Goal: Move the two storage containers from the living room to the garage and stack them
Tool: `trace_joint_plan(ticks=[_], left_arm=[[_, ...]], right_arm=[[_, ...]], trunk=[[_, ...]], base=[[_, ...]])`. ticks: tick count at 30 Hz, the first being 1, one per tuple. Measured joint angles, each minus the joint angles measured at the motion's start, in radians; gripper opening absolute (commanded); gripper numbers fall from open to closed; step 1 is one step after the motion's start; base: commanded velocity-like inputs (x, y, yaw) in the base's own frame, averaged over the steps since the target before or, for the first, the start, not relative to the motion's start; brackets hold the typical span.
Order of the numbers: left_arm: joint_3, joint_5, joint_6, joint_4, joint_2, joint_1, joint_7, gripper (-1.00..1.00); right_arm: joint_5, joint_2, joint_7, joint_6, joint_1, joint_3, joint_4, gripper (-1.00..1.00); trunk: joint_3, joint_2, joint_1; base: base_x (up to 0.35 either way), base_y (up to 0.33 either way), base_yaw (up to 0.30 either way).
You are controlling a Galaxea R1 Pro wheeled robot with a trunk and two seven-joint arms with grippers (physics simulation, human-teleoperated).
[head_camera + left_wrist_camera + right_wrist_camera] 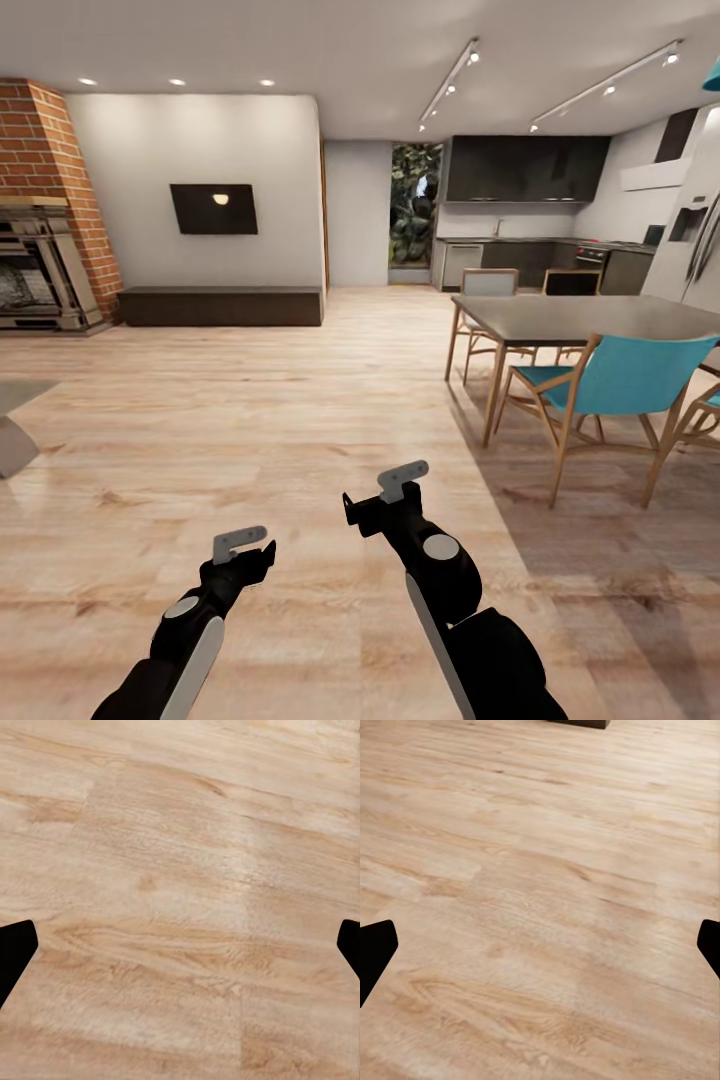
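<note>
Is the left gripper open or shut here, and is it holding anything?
Open and empty: the left gripper's fingertips sit far apart, with bare wood floor between them.

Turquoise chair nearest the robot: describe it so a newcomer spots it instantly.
Find the dark dining table on the right of the head view. At its near edge stands the turquoise chair, back toward the camera. Unlike the pale-backed and black-backed chairs on the far side, it has a bright turquoise shell on light wooden legs.

Open plank floor (250, 420); dining table (590, 318) rightward
</note>
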Motion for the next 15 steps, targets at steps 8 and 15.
trace_joint_plan(ticks=[8, 15], left_arm=[[0.0, 0.0, 0.0, 0.0, 0.0, 0.0, 0.0, 1.0], [0.0, 0.0, 0.0, 0.0, 0.0, 0.0, 0.0, 1.0]], right_arm=[[0.0, 0.0, 0.0, 0.0, 0.0, 0.0, 0.0, 1.0], [0.0, 0.0, 0.0, 0.0, 0.0, 0.0, 0.0, 1.0]], trunk=[[0.0, 0.0, 0.0], [0.0, 0.0, 0.0]], base=[[0.338, 0.0, 0.0], [0.338, 0.0, 0.0]])
